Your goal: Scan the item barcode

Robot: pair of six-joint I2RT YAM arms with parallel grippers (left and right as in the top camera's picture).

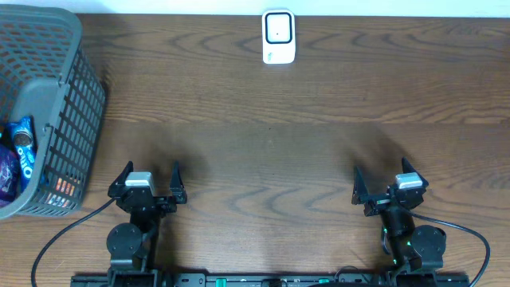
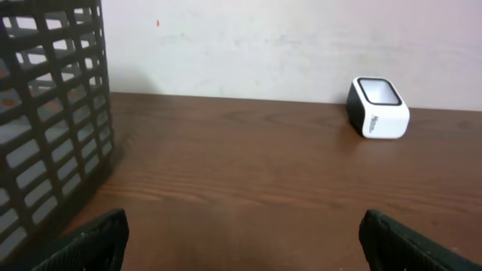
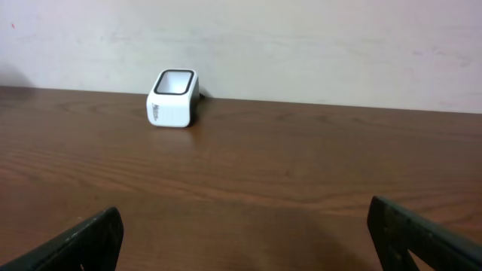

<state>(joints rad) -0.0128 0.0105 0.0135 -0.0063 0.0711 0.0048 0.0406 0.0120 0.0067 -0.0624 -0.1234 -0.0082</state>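
Observation:
A white barcode scanner [image 1: 279, 36] with a dark window stands at the far middle of the wooden table; it also shows in the left wrist view [image 2: 378, 108] and the right wrist view [image 3: 175, 98]. The items are packets in the grey basket [image 1: 80, 119] at the left: a blue one [image 1: 21, 137] and a purple one [image 1: 6, 177]. My left gripper [image 1: 151, 173] hovers open near the front edge, just right of the basket, nothing between its fingers [image 2: 98, 241]. Front right, my right gripper [image 1: 381, 179] is open and empty too, its fingers [image 3: 422, 233] wide apart.
The basket's mesh wall [image 2: 53, 113] rises close on the left of the left gripper. A pale wall runs behind the table's far edge. Black cables trail from both arm bases at the front edge.

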